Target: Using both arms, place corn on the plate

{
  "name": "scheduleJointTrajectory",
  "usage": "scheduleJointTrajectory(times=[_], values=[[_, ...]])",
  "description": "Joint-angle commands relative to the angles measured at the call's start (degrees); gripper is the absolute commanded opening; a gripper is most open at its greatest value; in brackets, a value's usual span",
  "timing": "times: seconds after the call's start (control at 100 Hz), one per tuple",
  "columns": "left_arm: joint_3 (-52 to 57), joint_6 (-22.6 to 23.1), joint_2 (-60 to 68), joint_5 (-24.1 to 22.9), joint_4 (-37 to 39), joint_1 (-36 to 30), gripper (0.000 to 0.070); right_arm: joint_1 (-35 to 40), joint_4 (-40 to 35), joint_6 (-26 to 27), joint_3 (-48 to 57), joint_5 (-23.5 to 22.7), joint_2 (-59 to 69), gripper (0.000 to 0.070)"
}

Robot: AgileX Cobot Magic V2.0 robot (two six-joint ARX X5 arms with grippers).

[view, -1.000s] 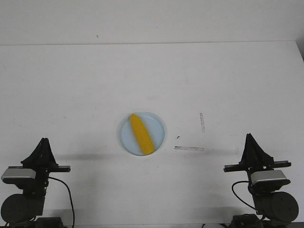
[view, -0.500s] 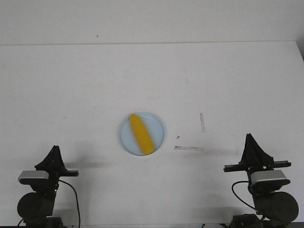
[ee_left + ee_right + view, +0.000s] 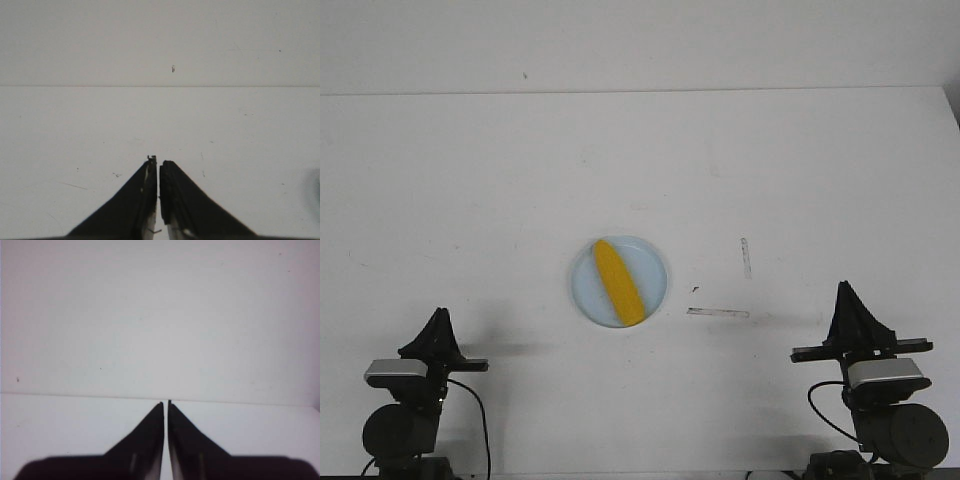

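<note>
The yellow corn (image 3: 618, 282) lies diagonally on the pale blue plate (image 3: 655, 270) in the middle of the white table. My left gripper (image 3: 440, 317) is drawn back at the near left edge, shut and empty, well apart from the plate. My right gripper (image 3: 843, 291) is drawn back at the near right edge, shut and empty. In the left wrist view the gripper (image 3: 158, 161) has its jaws together over bare table. In the right wrist view the gripper (image 3: 166, 402) has its jaws together, and neither corn nor plate shows there.
Two grey tape marks (image 3: 718, 312) lie on the table to the right of the plate. The table's far edge (image 3: 640, 92) meets a plain white wall.
My left arm has drawn back and down toward the near left edge, settling slightly to the right. The right arm, corn and plate have not moved.
</note>
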Motion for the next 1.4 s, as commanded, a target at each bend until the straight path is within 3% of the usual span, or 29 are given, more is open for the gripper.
scheduleJointTrajectory(times=[0.0, 1.05, 1.22, 1.39], values=[[-1.2, 0.5, -0.1, -0.1, 0.9, 0.0, 0.0003, 0.0, 0.5, -0.3, 0.1, 0.0, -0.1, 0.0013], [-1.2, 0.5, -0.1, -0.1, 0.5, 0.0, 0.0003, 0.0, 0.5, -0.3, 0.1, 0.0, -0.1, 0.0013], [-1.2, 0.5, -0.1, -0.1, 0.5, 0.0, 0.0003, 0.0, 7.5, -0.3, -4.6, 0.5, -1.3, 0.0014], [-1.2, 0.5, -0.1, -0.1, 0.5, 0.0, 0.0003, 0.0, 9.8, -0.3, -10.7, 0.0, -2.7, 0.0014]])
